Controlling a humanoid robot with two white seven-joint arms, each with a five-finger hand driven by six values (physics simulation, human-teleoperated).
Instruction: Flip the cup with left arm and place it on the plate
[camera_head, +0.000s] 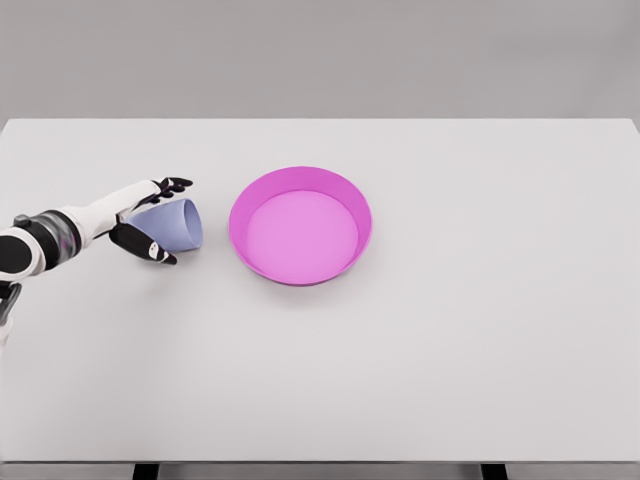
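A pale blue cup (177, 225) lies tilted on its side at the left of the white table, its wider end toward the plate. My left hand (160, 215) is open around it, dark fingertips above and below the cup body. The pink plate (352, 205), round with a raised rim, sits just right of the cup near the table's middle, a small gap between them. The right arm does not show.
The white table (480, 330) stretches wide to the right and front of the plate. Its far edge meets a grey wall. Two dark legs show at the bottom edge.
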